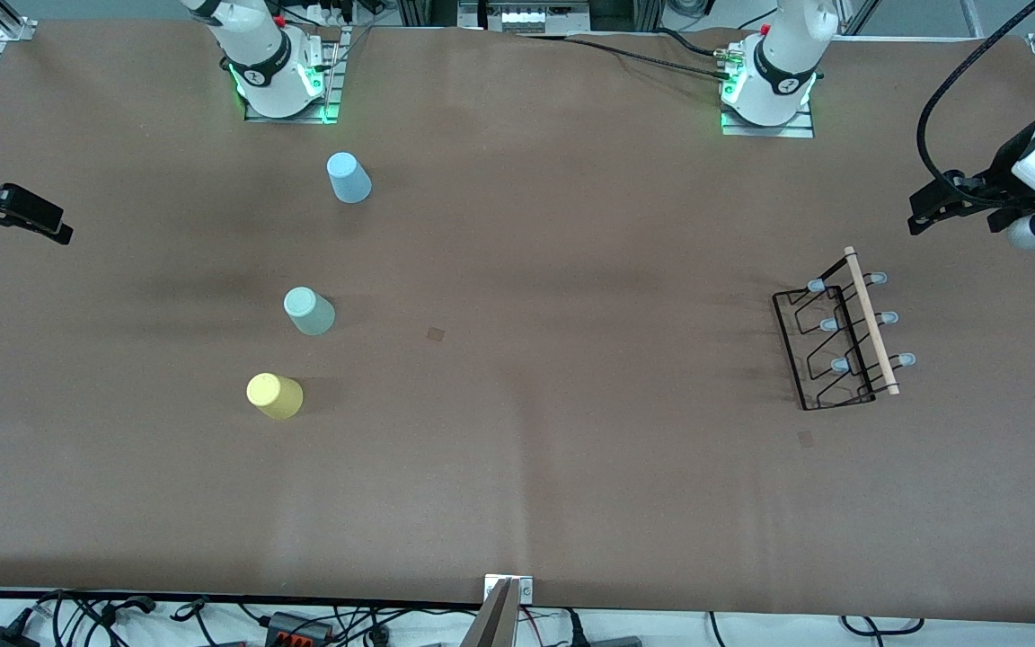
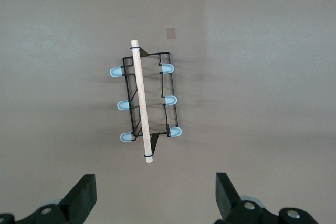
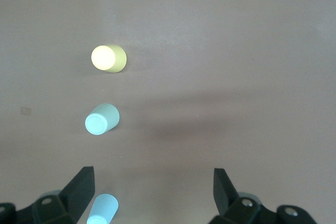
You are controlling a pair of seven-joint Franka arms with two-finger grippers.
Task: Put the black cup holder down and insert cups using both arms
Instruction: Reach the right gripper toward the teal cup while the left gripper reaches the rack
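The black cup holder point(image 1: 845, 334) stands on the table toward the left arm's end, with its wooden rod handle on top and light blue-tipped pegs on both sides. It also shows in the left wrist view point(image 2: 146, 103). The light blue cup point(image 1: 349, 177), the mint green cup point(image 1: 308, 311) and the yellow cup point(image 1: 274, 395) stand apart, bottoms up, toward the right arm's end. They also show in the right wrist view: yellow point(image 3: 108, 59), mint green point(image 3: 101, 119), light blue point(image 3: 102, 208). My left gripper point(image 1: 926, 211) point(image 2: 156, 198) is open and empty, up beside the holder. My right gripper point(image 1: 46, 225) point(image 3: 152, 192) is open and empty at the table's end.
The brown table point(image 1: 571, 467) bears two small darker square marks, one mid-table point(image 1: 436, 333) and one nearer the front camera than the holder point(image 1: 806, 438). A metal mount point(image 1: 504, 611) and cables sit at the table's front edge.
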